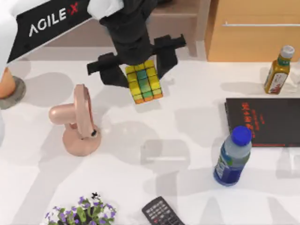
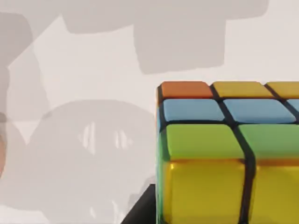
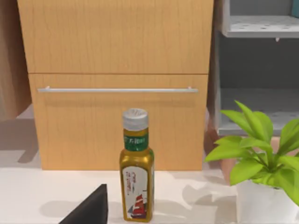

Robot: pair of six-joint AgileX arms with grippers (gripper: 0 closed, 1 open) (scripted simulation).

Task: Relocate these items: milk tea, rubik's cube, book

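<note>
Left hand point(image 1: 139, 69) clamps rubik's cube point(image 1: 144, 80) above white bench point(image 1: 178, 140); cube squares yellow, green, orange, blue. Arm lettering reads "AGILE X".

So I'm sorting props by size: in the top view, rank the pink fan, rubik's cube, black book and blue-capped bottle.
Largest to smallest:
1. black book, though cut off at the edge
2. pink fan
3. blue-capped bottle
4. rubik's cube, lifted nearer the camera in the left tool
</note>
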